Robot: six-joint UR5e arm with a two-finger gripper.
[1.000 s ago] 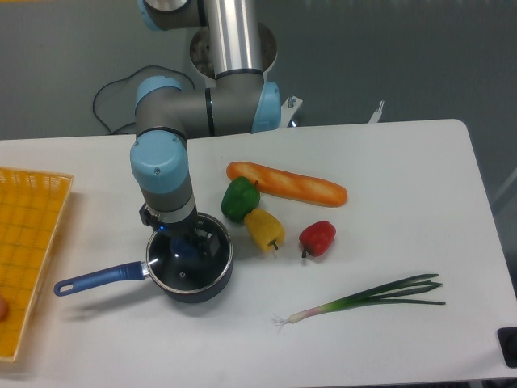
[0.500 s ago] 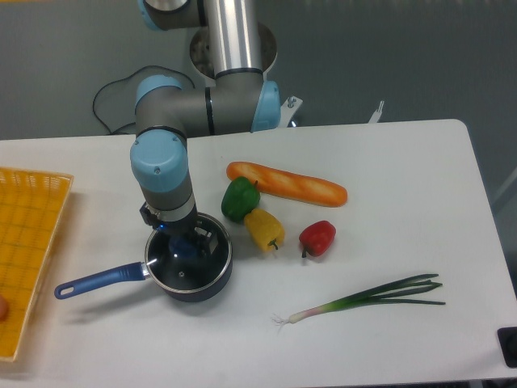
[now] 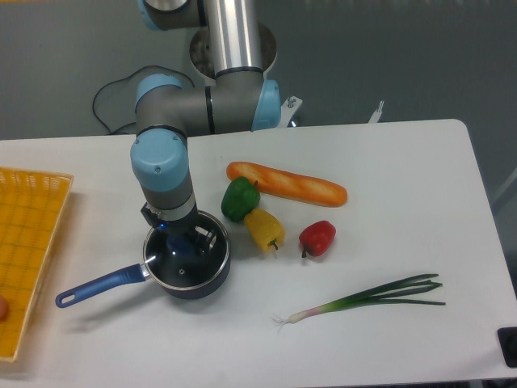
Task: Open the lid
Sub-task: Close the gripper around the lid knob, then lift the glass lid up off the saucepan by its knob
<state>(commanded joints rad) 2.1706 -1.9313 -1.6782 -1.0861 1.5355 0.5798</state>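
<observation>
While the round clear glass lid sits on the dark blue saucepan, I read my tool at its knob; grip unclear, lifting remains.

The arm reaches straight down over the pan, its hand low on the glass lid at the blue knob; whether the fingers grip it cannot be told. The lid sits on the pan, whose blue handle points left. On the white desk lie a baguette, green, yellow and red peppers, and a leek. A yellow tray sits at the left edge
</observation>
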